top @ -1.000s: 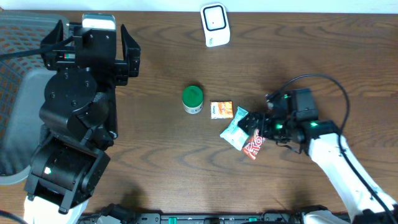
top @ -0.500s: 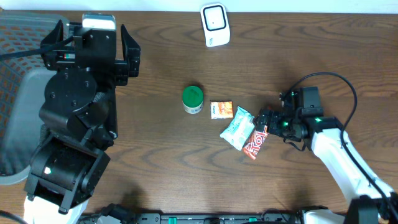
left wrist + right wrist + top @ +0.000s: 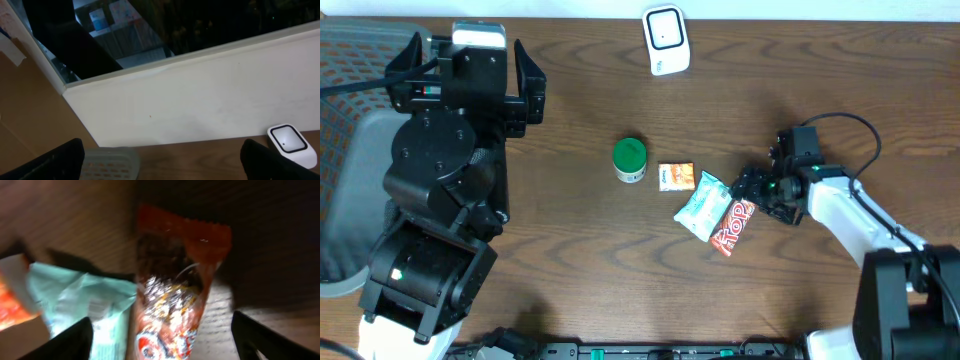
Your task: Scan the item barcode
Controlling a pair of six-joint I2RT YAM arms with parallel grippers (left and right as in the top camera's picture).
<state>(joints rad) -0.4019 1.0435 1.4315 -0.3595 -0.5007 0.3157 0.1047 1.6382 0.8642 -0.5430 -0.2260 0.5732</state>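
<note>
red wrapper (image 3: 175,280) centre | teal packet (image 3: 85,305) touching its left | tool (image 3: 161,342) astride wrapper, jaws apart

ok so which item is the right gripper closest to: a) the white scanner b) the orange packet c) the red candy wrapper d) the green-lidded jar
c: the right gripper is at the upper end of the red candy wrapper, which also fills the middle of the right wrist view.

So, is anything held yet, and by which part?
Nothing. The right gripper is open, its fingers either side of the red candy wrapper, not touching; the left gripper is open too.
</note>
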